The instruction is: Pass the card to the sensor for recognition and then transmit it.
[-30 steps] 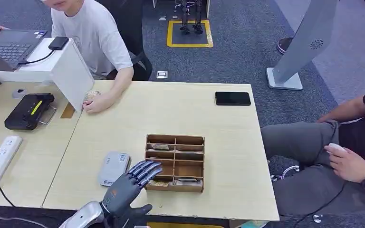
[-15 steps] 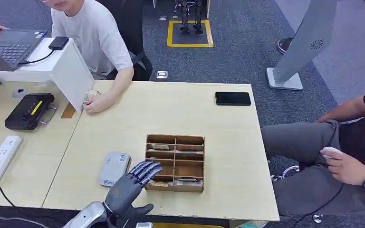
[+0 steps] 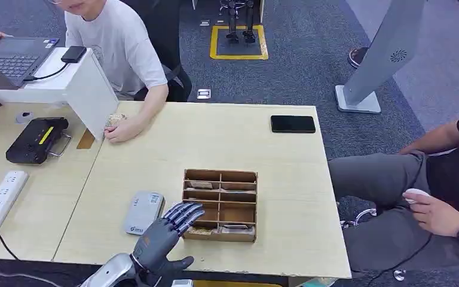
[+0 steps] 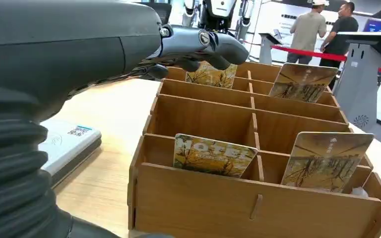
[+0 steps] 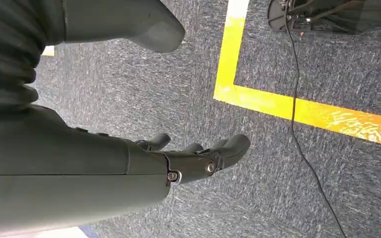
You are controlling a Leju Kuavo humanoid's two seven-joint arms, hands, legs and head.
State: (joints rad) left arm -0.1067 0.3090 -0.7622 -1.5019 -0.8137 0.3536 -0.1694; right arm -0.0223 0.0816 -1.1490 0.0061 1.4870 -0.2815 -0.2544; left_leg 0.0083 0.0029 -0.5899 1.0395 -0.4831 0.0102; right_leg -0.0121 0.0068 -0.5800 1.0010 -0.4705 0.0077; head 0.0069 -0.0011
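Grey carpet with a yellow-bordered square surrounds the pale wooden table point(image 3: 233, 149) I am working at, with one person seated at the far left corner and another seated off to my right. On the table stands a brown wooden organizer box point(image 3: 220, 205) split into two columns of compartments, and several cards stand in it. From the left wrist view, the card point(image 4: 212, 155) in the nearest left compartment leans on its long edge and carries a yellow-and-green autumn tree picture with pale lettering across it; I cannot read the lettering for certain. A second card point(image 4: 326, 160) stands taller in the nearest right compartment, printed in brown and ochre tones, and two more cards show in the farther rows. My left robot hand point(image 3: 158, 236) hovers at the near left corner of the box, fingers stretched out and slightly apart, holding nothing, with its fingertips point(image 4: 213, 47) over the box's left column. A flat grey sensor point(image 3: 144, 211) with a small label lies on the table just left of the box and beside that hand. A black phone point(image 3: 293, 124) lies near the far right edge. My right robot hand point(image 5: 193, 161) hangs over the carpet, fingers loosely extended and empty.
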